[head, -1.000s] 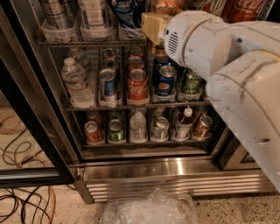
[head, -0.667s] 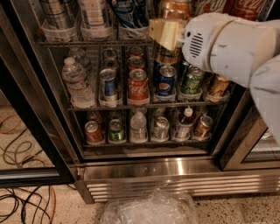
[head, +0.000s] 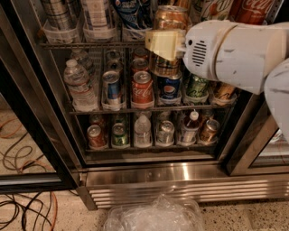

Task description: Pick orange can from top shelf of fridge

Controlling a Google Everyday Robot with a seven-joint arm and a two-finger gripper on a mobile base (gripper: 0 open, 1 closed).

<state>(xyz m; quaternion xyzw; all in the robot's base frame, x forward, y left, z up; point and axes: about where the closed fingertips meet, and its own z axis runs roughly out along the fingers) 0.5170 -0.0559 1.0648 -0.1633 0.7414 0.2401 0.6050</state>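
Note:
The fridge (head: 180, 180) stands open in front of me. The orange can (head: 170, 19), tall with a silver rim, is in front of the middle of the top shelf (head: 67, 45), with its lower part hanging in front of the rack's edge. My gripper (head: 165, 44) reaches in from the right on a thick white arm. Its cream-yellow fingers (head: 158, 45) are closed around the can's middle. The can's back side is hidden.
A tall red Coca-Cola can (head: 253, 11) stands behind the arm. The middle rack holds a water bottle (head: 79, 85), a short Coca-Cola can (head: 142, 90) and a Pepsi can (head: 169, 88). A crumpled plastic bag (head: 153, 216) and cables (head: 22, 212) lie on the floor.
The gripper with the orange can has come lower and closer to the camera. The white arm has pulled back to the right, uncovering more of the racks.

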